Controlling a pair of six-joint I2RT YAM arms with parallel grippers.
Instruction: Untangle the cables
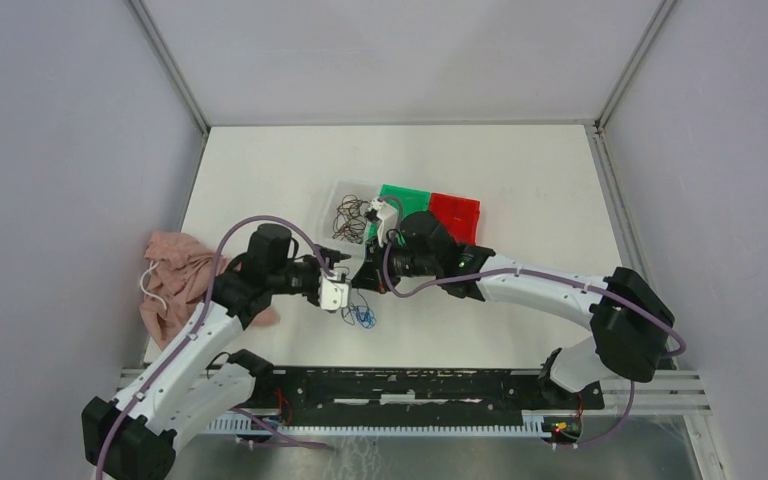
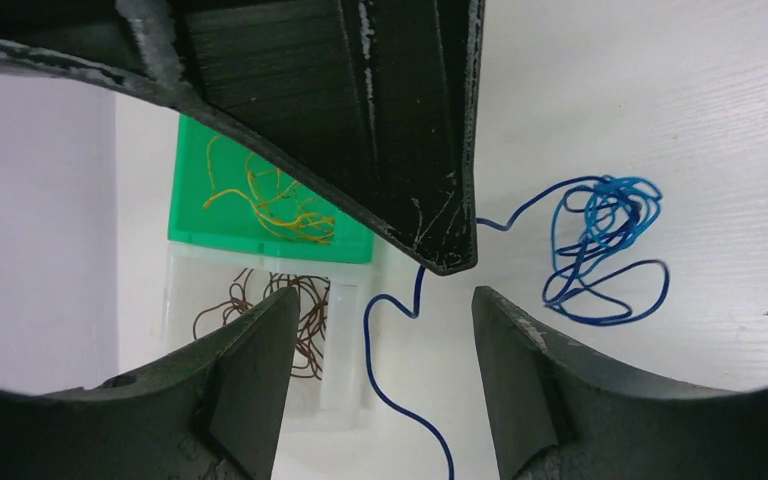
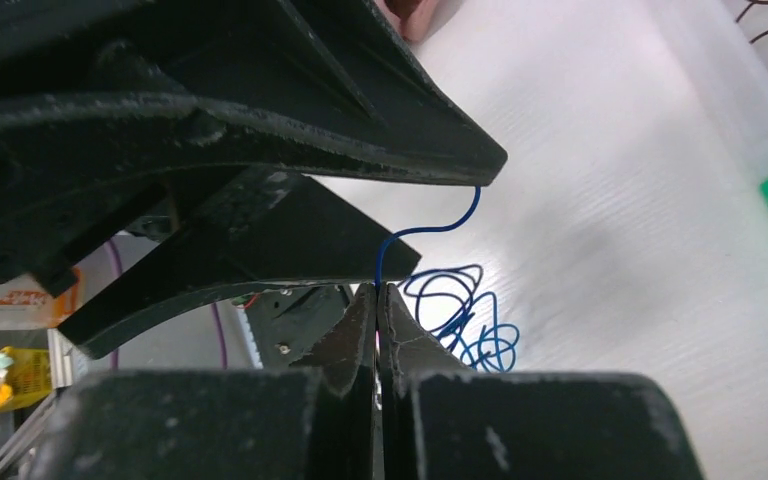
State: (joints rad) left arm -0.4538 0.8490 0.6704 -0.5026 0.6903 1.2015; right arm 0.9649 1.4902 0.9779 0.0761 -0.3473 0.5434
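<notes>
Near the middle of the white table (image 1: pixel 520 300) both arms meet over a thin curly blue wire (image 2: pixel 605 250). Most of it lies in a loose tangle on the tabletop, just on the near side of the two claws. One strand rises out of the tangle to the claws.

Right gripper (image 3: pixel 378 300): fingers pressed fully together, pinching that blue strand right at the tips. The wire comes up out of the pinch and curves off towards the other claw's finger.

Left gripper (image 2: pixel 380 300): fingers well apart, holding nothing. A free length of the blue wire hangs in the air from the right claw's pinch through the gap between them and touches neither finger, as far as I can tell. The right claw's black tip sits just above that gap.

Behind the claws sits a clear plastic tray (image 1: pixel 332 200) with dark brown curly wires (image 1: pixel 348 220) in it. Touching its right side is a green plastic tray (image 1: pixel 405 193) with yellow-orange curly wires (image 2: pixel 270 200) inside. A red plastic tray (image 1: pixel 455 212) comes next, right of the green one; I cannot tell what it holds.

A crumpled pink cloth (image 1: pixel 175 275) lies at the left edge of the table, beside the left arm, well apart from the wires.
</notes>
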